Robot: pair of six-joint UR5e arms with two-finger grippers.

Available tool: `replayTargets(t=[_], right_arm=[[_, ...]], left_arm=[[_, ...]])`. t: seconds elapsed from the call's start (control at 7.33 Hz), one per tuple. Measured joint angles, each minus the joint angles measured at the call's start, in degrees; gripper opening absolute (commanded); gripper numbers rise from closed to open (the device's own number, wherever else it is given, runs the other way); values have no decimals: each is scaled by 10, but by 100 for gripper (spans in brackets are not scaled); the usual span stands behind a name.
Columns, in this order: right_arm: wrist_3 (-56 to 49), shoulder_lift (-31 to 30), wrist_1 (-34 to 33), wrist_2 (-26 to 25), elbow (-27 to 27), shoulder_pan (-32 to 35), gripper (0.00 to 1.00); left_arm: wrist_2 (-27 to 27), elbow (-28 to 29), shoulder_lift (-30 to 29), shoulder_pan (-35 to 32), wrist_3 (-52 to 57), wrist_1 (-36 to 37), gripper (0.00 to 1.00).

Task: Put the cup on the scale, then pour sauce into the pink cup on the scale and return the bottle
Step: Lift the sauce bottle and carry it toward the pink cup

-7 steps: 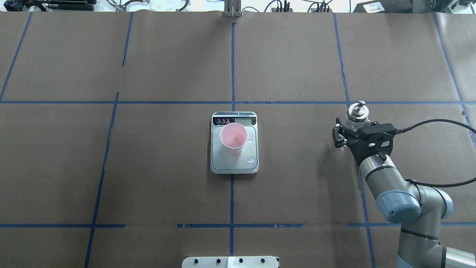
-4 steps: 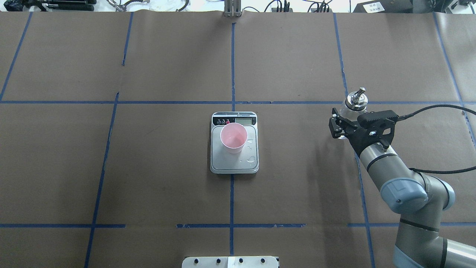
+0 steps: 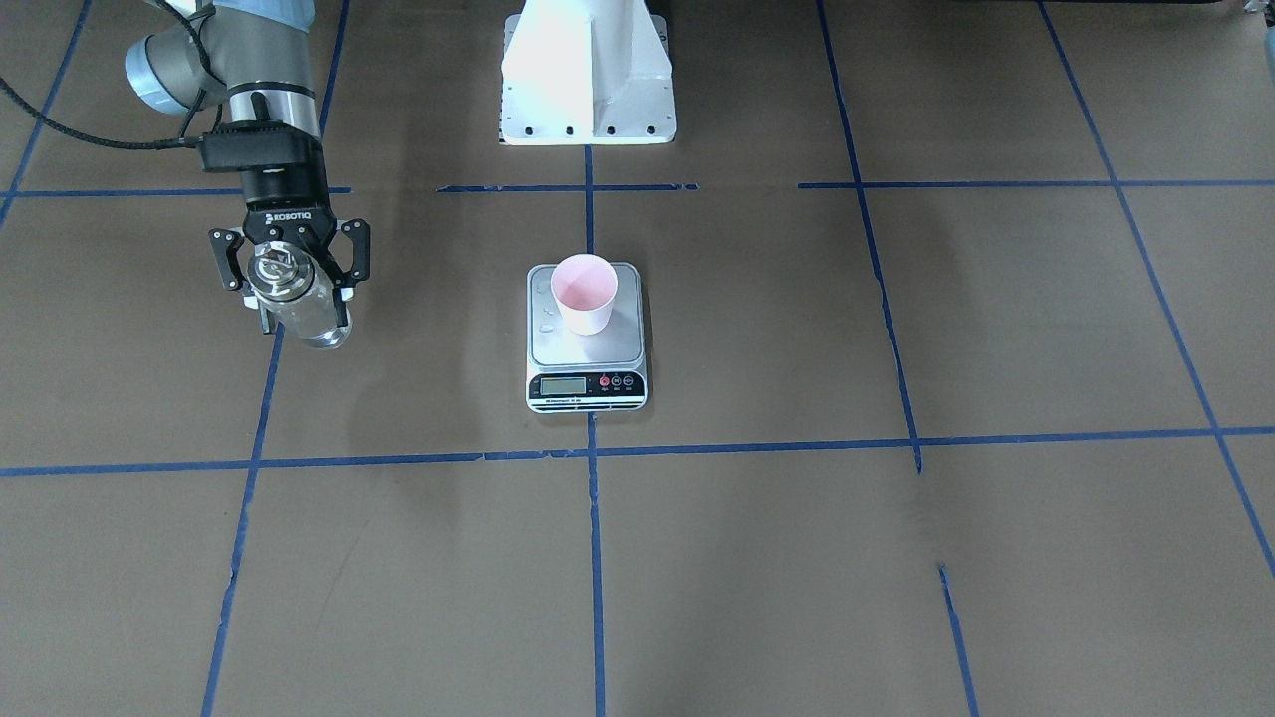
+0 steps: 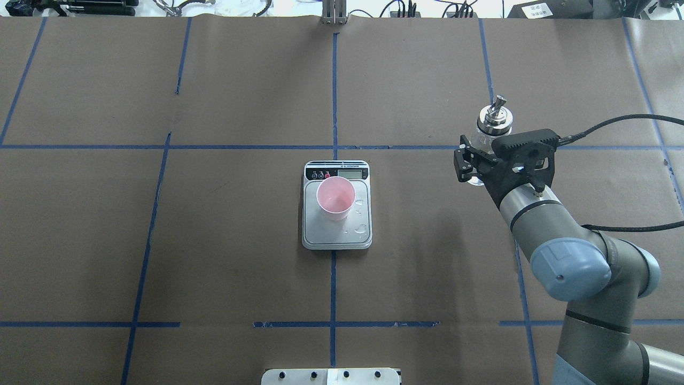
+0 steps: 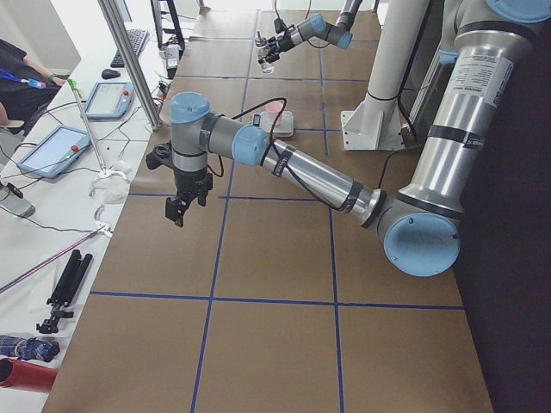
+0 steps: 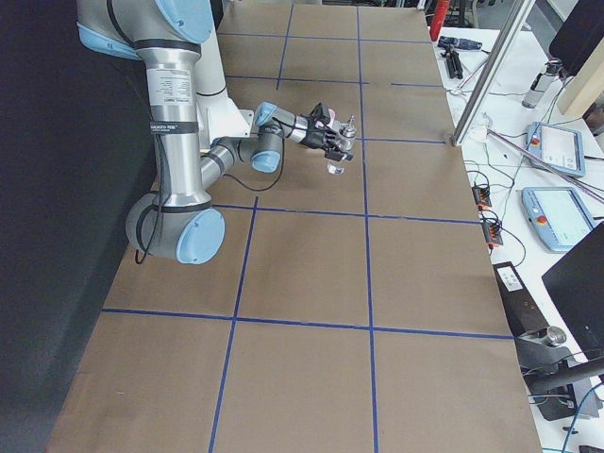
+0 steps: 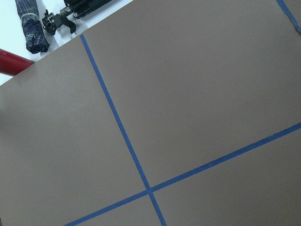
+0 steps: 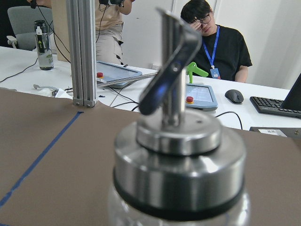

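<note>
Clamping the bottle [image 3: 309,319] mid-body, the right gripper [image 3: 291,287] holds it upright so nothing spills. The cup [image 3: 584,292] apparently awaits pouring on the scale [image 3: 615,345].

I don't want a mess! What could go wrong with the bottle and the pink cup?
1. The glass bottle hangs above the table, held only by the jaws; it might slip and fall.
2. The cup on the scale is narrow, and drops already lie beside it, so a pour could easily miss.
</note>
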Motion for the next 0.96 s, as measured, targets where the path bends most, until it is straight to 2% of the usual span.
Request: replayTargets(t=[0.27,0.68,0.96], right_arm=[[-7,34,-42,-3,13,-3,0],[-154,65,-57,-28,6,-9,0],[-203,96,-86,-30,-7,-11,0]], left_arm=[[0,0,0,-2,3,-1,100],[-1,2,8,-24,8,-2,100],[-31,15,38,-51,22,-7,100]])
